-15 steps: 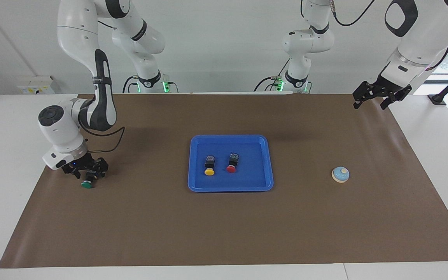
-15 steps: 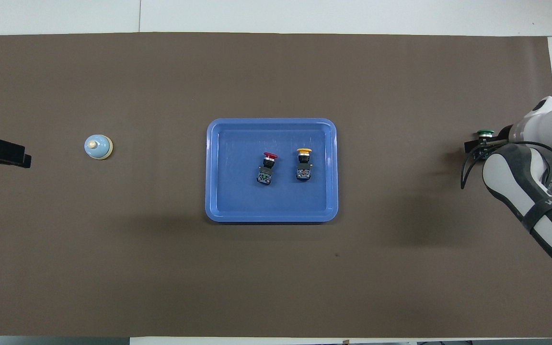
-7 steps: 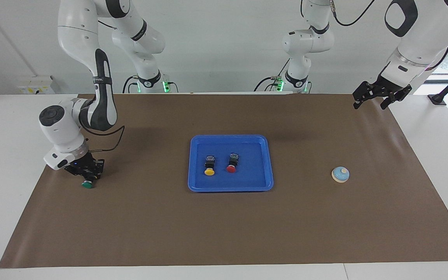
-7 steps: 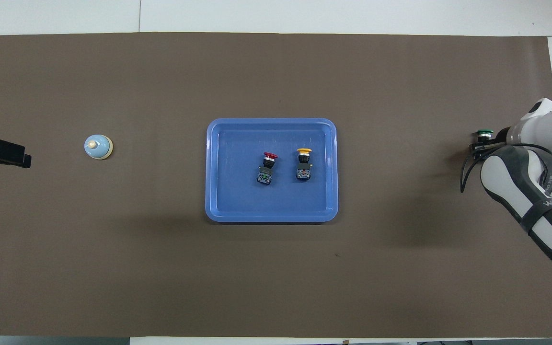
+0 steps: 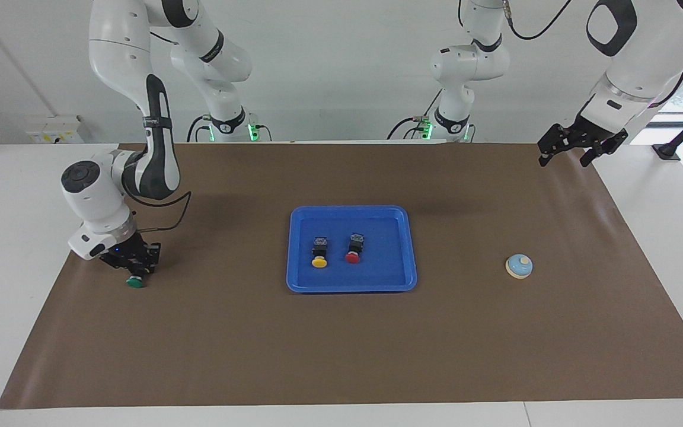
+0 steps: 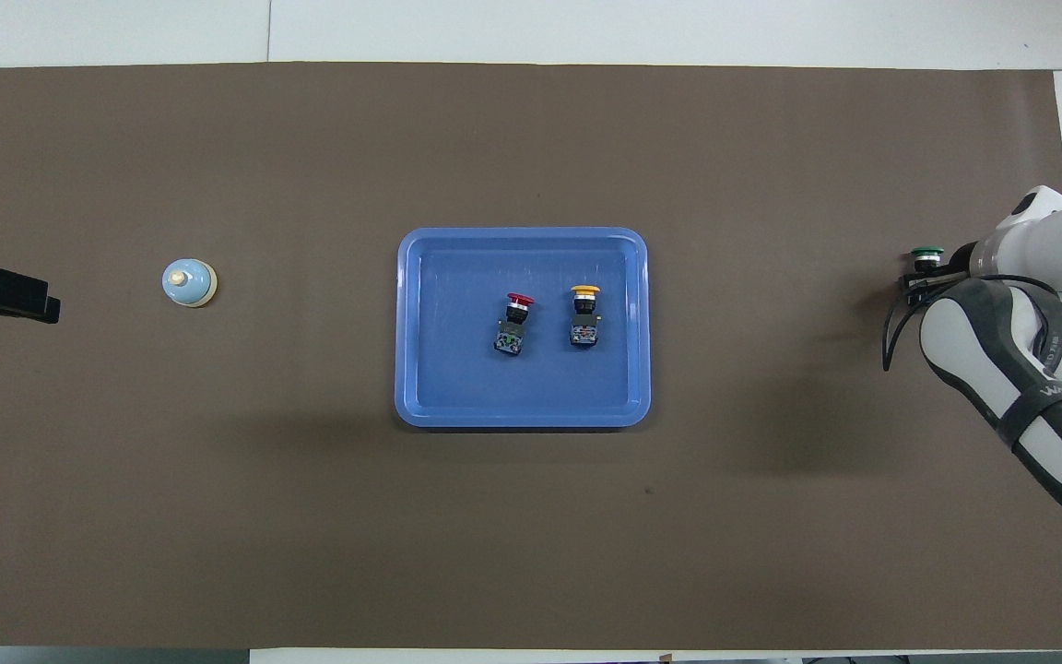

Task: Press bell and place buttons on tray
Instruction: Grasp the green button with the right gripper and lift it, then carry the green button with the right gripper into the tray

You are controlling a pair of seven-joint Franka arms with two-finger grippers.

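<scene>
At the left of the facing view: the right gripper [image 5: 134, 268] sits low over the brown mat [image 5: 341, 344] on the desk, clenched around the black body of the green button [image 5: 134, 282], whose cap pokes out toward the lower edge of the frame.
Green button's place: at the right arm's end of the mat, well apart from the tray; I cannot tell whether it rests on the mat or has just cleared it.
Tray: the blue tray [image 5: 409, 249] lies at mid-frame, and the yellow button [image 5: 319, 261] and red button [image 5: 352, 257] lie inside it, side by side, caps pointing away from the robots.
Bell: the bell [image 5: 519, 266] stands alone on the mat toward the left arm's end, right of the tray in the facing view.
Left gripper: the left gripper [image 5: 573, 148] hangs released over the upper right corner of the mat; this arm waits.
Step in hand: by my reading, carrying the last button to the tray.
Doing it well: lift straight up first so the cap does not drag; cross high enough to clear the raised rim; aim for the bare floor beside the yellow button, and lower fully before letting go so it does not roll.
Risk: the grip is on a small body, so a quick swing could twist it loose.
</scene>
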